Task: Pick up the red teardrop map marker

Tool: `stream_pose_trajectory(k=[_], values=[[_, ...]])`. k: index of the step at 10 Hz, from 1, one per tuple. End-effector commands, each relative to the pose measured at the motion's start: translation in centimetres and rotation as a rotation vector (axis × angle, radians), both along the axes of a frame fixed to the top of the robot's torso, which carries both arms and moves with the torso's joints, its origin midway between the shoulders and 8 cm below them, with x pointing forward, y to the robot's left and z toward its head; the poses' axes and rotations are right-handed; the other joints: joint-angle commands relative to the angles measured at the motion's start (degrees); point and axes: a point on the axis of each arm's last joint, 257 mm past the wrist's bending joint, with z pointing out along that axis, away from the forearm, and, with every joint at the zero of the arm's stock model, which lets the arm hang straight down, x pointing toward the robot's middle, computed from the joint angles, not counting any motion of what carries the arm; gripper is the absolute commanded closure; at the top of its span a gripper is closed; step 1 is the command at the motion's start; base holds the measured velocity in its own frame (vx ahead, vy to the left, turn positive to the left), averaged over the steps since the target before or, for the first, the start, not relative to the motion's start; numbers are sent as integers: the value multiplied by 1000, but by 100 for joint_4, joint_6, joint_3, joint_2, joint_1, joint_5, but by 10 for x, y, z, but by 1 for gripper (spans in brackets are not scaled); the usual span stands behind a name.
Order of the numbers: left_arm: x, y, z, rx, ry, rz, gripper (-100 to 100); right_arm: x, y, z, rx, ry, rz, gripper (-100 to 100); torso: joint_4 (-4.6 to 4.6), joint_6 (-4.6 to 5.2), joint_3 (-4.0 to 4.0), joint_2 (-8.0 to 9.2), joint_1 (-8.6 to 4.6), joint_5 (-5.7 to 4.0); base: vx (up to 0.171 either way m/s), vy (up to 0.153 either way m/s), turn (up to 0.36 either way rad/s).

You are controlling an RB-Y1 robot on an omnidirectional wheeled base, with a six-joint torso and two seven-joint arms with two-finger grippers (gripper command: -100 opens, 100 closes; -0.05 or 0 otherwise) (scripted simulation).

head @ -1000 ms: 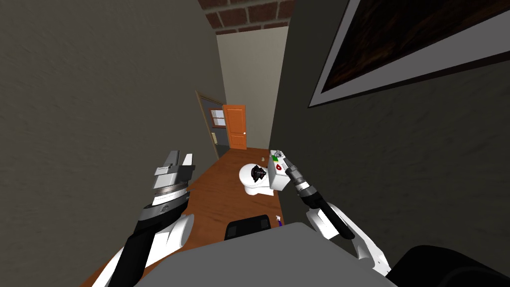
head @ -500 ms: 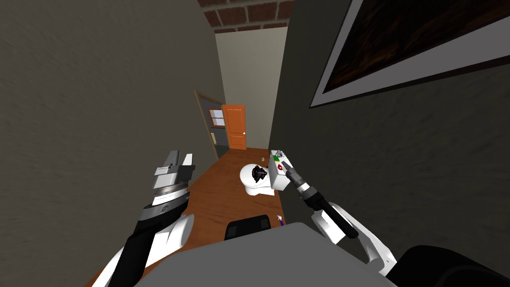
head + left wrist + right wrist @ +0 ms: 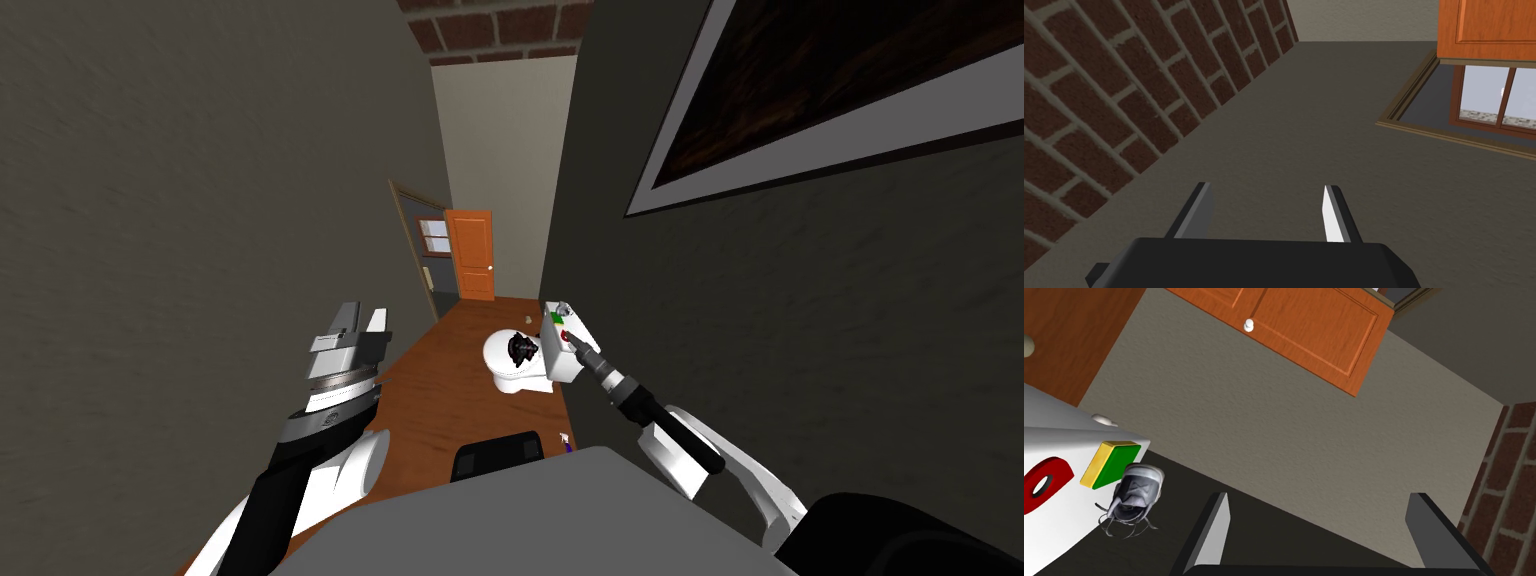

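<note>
The red teardrop map marker (image 3: pixel 1044 484), flat with a round hole, lies on the white toilet tank lid (image 3: pixel 1059 523). On the same lid, just past it, are a green and yellow block (image 3: pixel 1111 463) and a small grey shoe (image 3: pixel 1134 493). My right gripper (image 3: pixel 1324 528) is open and empty, with the marker off to one side of its fingers and not between them. In the head view the right gripper (image 3: pixel 573 338) hovers over the tank (image 3: pixel 558 362), right by the marker (image 3: pixel 564 336). My left gripper (image 3: pixel 360 318) is raised near the left wall, open (image 3: pixel 1266 192) and empty.
The toilet bowl (image 3: pixel 500 365) holds a dark object (image 3: pixel 518 348). Dark walls stand close on both sides of the narrow wooden floor (image 3: pixel 440 400). An orange door (image 3: pixel 472 255) stands open at the far end. A small purple bottle (image 3: pixel 563 440) stands on the floor near the tank.
My right arm has drawn back along the tank lid toward me, from the far end by the green block to beside the red marker. The left arm has not moved.
</note>
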Motion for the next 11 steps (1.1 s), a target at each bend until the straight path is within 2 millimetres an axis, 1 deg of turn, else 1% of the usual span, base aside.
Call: stream_pose_trajectory(k=[1,2,3,4,5,6,7,8,9,10,11], values=[[0,0,0,0,0,0,0,-2,-1,-8,-26,30,11,-100,0,0,0,0,0,0,23,43,-12],[0,0,0,0,0,0,0,-5,-8,-24,-53,81,11,-100,0,0,1,2,-3,0,19,54,-2],[0,0,0,0,0,0,0,-5,-8,-24,-64,84,19,-100,1,0,2,3,0,0,16,42,-5],[0,0,0,0,0,0,0,-9,-16,-40,-94,137,18,-100,1,0,2,4,-3,0,19,40,16],[0,0,0,0,0,0,0,-9,-16,-40,-103,139,25,-100,1,0,2,4,-5,-1,19,36,3],[0,0,0,0,0,0,0,-13,-26,-56,-133,192,21,-100,1,-1,2,4,-6,-1,26,39,27],[0,0,0,0,0,0,0,-13,-26,-56,-144,194,28,-100,0,-1,1,1,-5,-1,19,30,14],[0,0,0,0,0,0,0,-18,-36,-71,-172,246,21,-100,1,0,1,3,-8,-2,20,25,43],[0,0,0,0,0,0,0,-18,-36,-71,-186,249,30,-100,1,-1,1,2,-11,-2,18,20,29],[0,0,0,0,0,0,0,-24,-48,-86,-217,302,22,-100,1,0,2,3,-12,-3,22,20,67],[0,0,0,0,0,0,0,-24,-48,-86,-228,304,30,-100,1,-1,1,3,-13,-3,18,15,30]])
